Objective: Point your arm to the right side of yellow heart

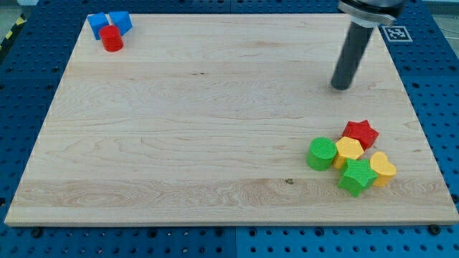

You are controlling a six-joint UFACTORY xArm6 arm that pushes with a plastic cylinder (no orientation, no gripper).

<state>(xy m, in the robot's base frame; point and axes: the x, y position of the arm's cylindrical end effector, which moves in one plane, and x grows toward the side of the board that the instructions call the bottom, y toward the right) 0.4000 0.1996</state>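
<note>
Camera view: my tip (341, 87) rests on the wooden board (215, 129) in its upper right part, the dark rod rising toward the view's top. There are no jaws here to stand open or closed; the rod ends plain, and it touches no block.

The yellow heart (382, 169) lies well apart from my tip, toward the view's bottom and a little to the view's right, near the board's lower right corner. It touches the green star (356, 177), which sits just to its left. Above them, nearer my tip, are the red star (360, 133) and the yellow hexagon (348, 150), with the green cylinder (322, 153) at the cluster's left.

Far to the view's left of my tip, in the board's top left corner, a red cylinder (111, 38) sits against two blue blocks (120, 21), whose shapes I cannot make out.
</note>
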